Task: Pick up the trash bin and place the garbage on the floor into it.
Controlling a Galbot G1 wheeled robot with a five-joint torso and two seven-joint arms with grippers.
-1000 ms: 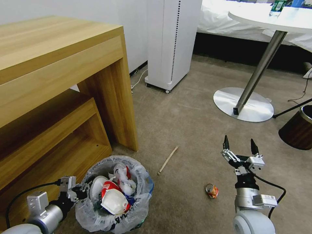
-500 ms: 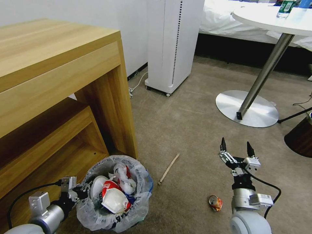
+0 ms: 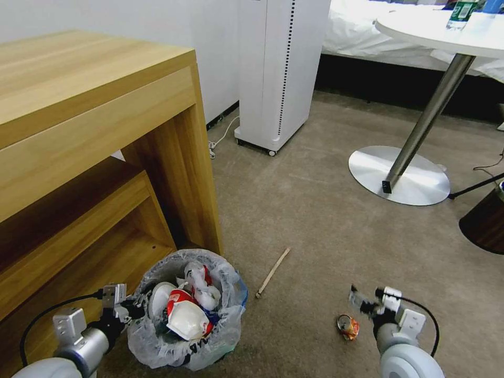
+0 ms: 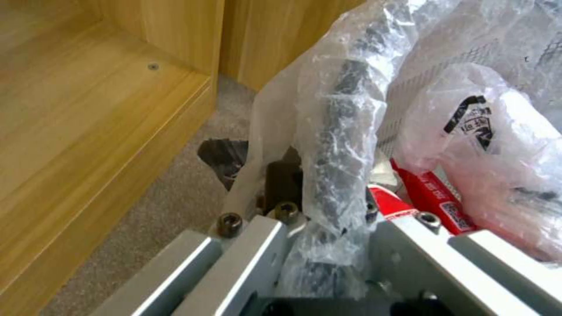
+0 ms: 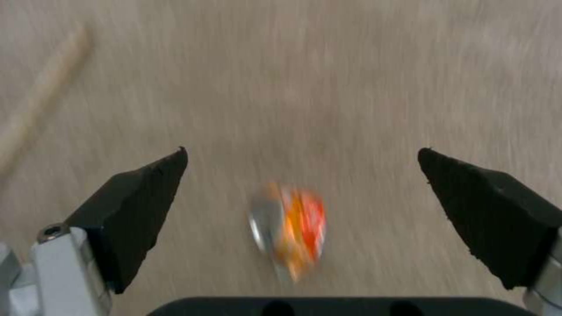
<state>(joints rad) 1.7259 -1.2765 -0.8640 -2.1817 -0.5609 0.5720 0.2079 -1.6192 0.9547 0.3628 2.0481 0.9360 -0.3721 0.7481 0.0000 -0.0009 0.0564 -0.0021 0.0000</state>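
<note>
The trash bin [image 3: 184, 336], lined with a translucent white bag and full of litter, stands on the beige floor [image 3: 315, 220] beside the desk leg. My left gripper [image 3: 126, 310] is shut on its left rim; the left wrist view shows the bag-wrapped dark rim [image 4: 336, 145] pinched in the left gripper [image 4: 328, 210]. A crushed orange can [image 3: 347, 326] lies on the carpet just left of my right gripper [image 3: 366, 302]. In the right wrist view the right gripper [image 5: 301, 151] is open and points down, with the can [image 5: 290, 228] between its fingers below. A thin wooden stick [image 3: 273, 272] [image 5: 41, 101] lies between bin and can.
A wooden desk [image 3: 105, 131] with a low shelf fills the left. A white wheeled appliance [image 3: 278, 73] stands against the back wall. The round table's metal base [image 3: 399, 173] and a dark wood-sided pot [image 3: 485, 220] sit to the right, with open carpet between.
My right gripper has dropped low and tipped down over the orange can, still open. The head camera shifted slightly earlier. The left gripper keeps its hold on the bin rim.
</note>
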